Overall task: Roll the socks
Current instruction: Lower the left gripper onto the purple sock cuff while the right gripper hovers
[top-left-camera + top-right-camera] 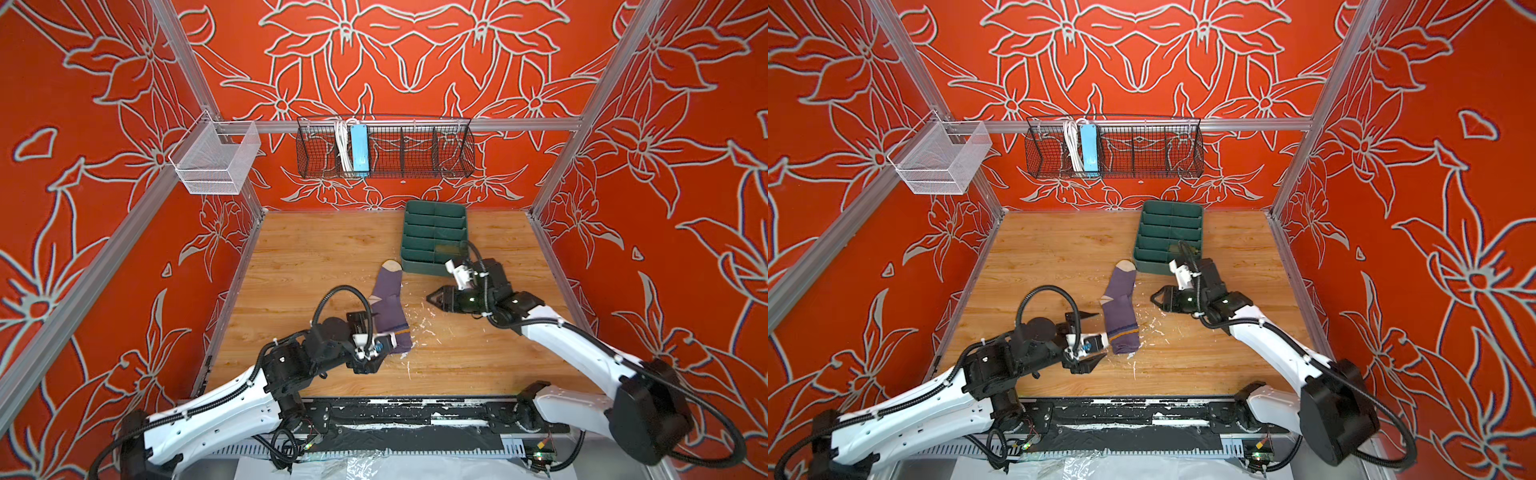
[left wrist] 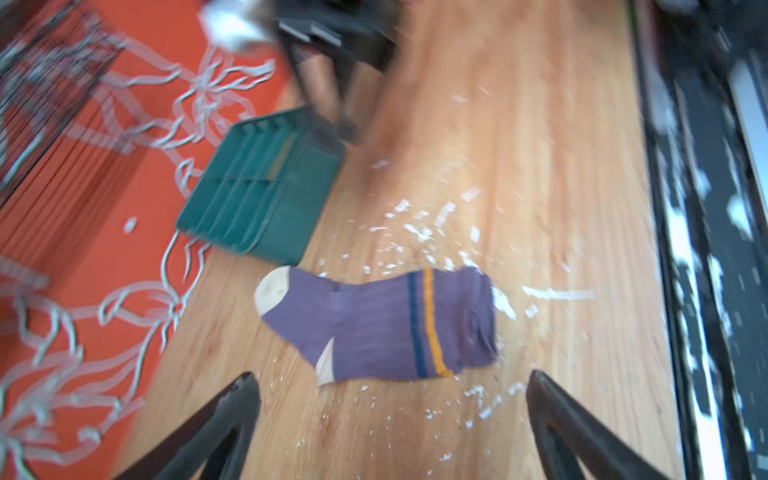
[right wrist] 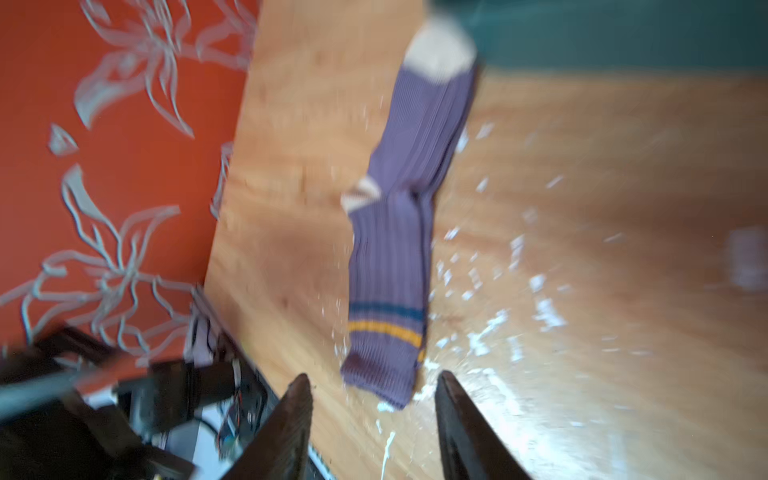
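Beside the tray [image 1: 434,216], the sock [image 1: 390,307] looks limp, light — pinch its cuff; left gripper [image 2: 392,378], right gripper [image 3: 374,376] gape empty.

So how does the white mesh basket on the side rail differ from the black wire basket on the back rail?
The white mesh basket is small, one undivided box, and looks empty. The black wire basket is much wider, split by dividers, and holds a blue power strip with a white cable. Both hang from the aluminium rails of the frame.

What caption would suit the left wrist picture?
Open left gripper facing a flat purple sock on the wooden table.
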